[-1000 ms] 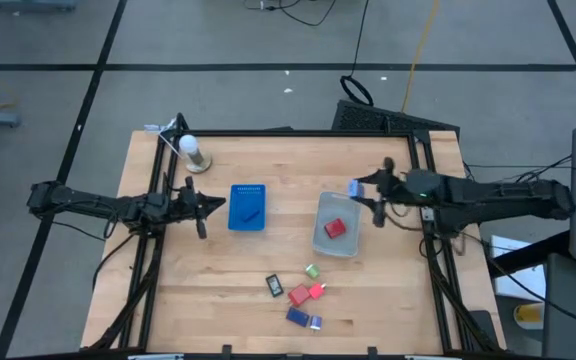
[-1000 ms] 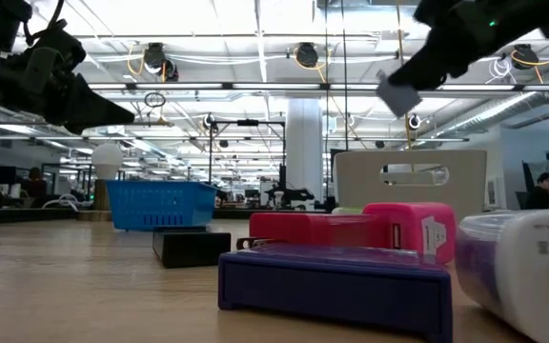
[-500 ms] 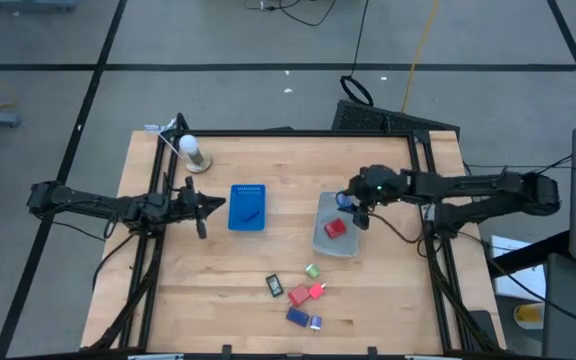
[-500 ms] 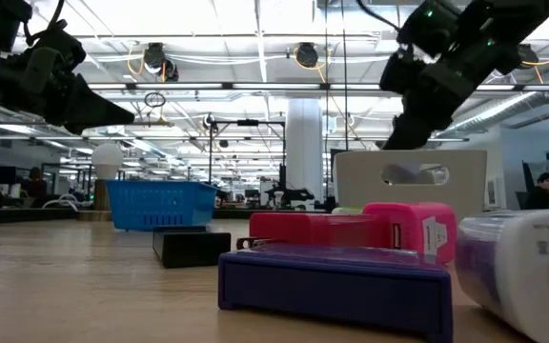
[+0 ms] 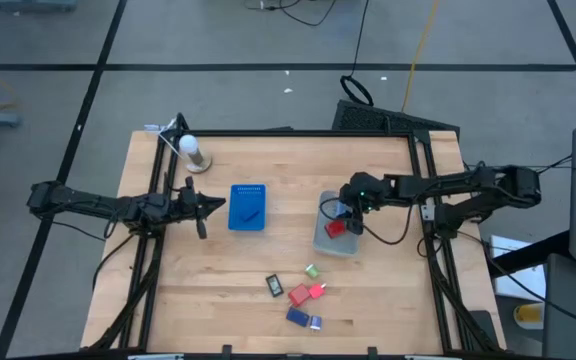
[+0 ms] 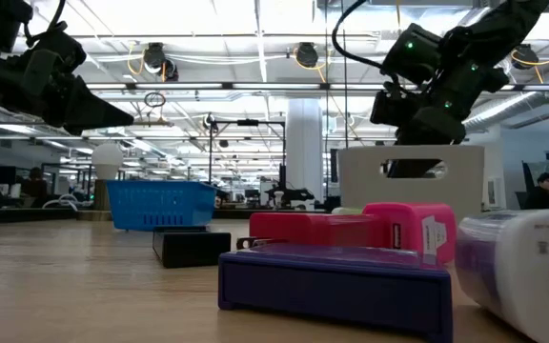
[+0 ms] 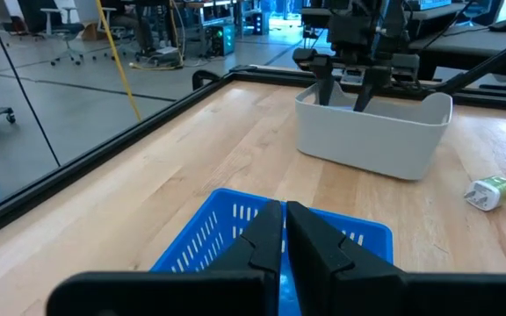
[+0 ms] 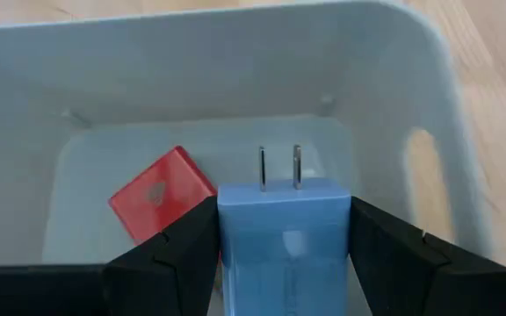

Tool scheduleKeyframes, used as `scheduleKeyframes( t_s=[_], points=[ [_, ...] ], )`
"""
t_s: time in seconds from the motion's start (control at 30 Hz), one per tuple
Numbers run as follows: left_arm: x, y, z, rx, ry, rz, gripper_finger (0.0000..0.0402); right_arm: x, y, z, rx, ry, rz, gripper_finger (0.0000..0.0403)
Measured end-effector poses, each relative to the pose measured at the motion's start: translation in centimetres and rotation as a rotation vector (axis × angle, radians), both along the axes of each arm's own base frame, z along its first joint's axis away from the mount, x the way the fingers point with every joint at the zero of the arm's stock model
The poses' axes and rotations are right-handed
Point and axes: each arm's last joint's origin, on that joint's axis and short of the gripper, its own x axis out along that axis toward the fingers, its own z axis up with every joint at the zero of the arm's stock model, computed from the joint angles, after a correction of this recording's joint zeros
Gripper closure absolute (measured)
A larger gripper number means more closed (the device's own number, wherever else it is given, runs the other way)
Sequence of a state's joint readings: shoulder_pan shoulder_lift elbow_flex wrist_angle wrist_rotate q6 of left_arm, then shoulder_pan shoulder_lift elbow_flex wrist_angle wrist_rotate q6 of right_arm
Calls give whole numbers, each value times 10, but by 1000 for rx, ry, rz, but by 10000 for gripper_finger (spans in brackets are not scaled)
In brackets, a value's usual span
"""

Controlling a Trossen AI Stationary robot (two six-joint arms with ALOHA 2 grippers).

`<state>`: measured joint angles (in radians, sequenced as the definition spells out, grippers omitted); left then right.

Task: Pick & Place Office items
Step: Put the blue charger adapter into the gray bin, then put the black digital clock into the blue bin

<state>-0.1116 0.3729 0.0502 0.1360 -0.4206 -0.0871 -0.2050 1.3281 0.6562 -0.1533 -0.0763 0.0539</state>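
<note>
Clamped between our right jaws (image 8: 284,241) is a pale blue plug block (image 8: 284,230), prongs pointing away from the wrist, held just above the inside of the grey bin (image 5: 320,238), where a red block (image 8: 162,203) already lies. We judge the main risk is letting go from too high, so the block bounces off the red one or clips the bin's rim. Our left jaws (image 7: 284,230) are closed on nothing, hovering just short of the blue tray (image 5: 247,207) beside the bin. More blocks (image 5: 302,293) wait on the counter (image 5: 398,300) near the bin.
</note>
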Motion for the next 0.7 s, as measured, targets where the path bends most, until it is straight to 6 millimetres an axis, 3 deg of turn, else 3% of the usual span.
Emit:
scheduleKeyframes(
  t_s=[0.23,0.5,0.7],
  points=[
    [0,0,-1,-1,6,0,378,3,-1,-2,-18,-8,19,190],
    [0,0,-1,-1,12,0,378,3,1,5,-16,-56,17,135],
    [0,0,-1,-3,11,0,378,3,1,13,-27,-112,18,115]
  ],
)
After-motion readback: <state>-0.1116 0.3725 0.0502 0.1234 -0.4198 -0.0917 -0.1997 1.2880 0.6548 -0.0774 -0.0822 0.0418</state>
